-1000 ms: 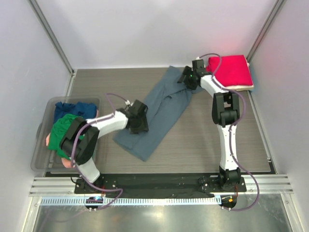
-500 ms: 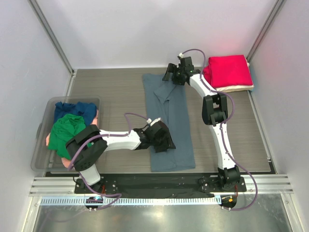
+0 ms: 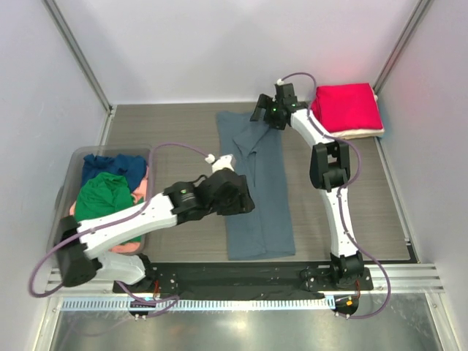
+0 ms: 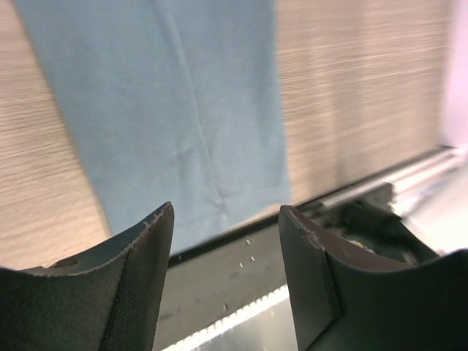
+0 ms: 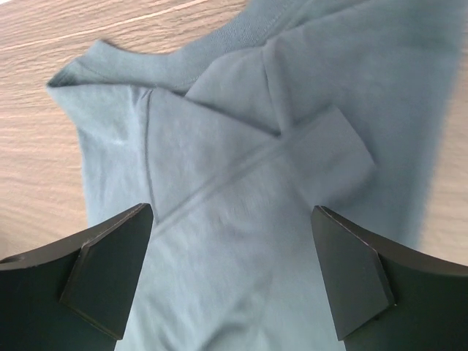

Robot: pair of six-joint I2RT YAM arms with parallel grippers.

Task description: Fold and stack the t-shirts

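Note:
The slate grey-blue t-shirt (image 3: 259,190) lies flat as a long narrow strip from the back of the table to its near edge. My left gripper (image 3: 240,201) is open and empty, raised over the strip's left side; in the left wrist view (image 4: 227,278) the shirt's near hem (image 4: 183,110) lies past the fingers. My right gripper (image 3: 263,113) is open and empty just above the collar end; in the right wrist view (image 5: 234,278) the folded sleeve and collar (image 5: 241,161) lie between the open fingers. A folded red shirt (image 3: 347,106) rests on a cream one (image 3: 362,134) at the back right.
A clear plastic bin (image 3: 62,219) at the left holds the green shirt (image 3: 102,197), the navy shirt (image 3: 110,164) and the salmon-pink shirt (image 3: 142,191). A black rail (image 3: 241,274) runs along the near edge. White walls close in the back and sides.
The shirt was swung from a diagonal into a straight strip. My left gripper then rose off the shirt's lower part, open. My right gripper stayed at the collar end.

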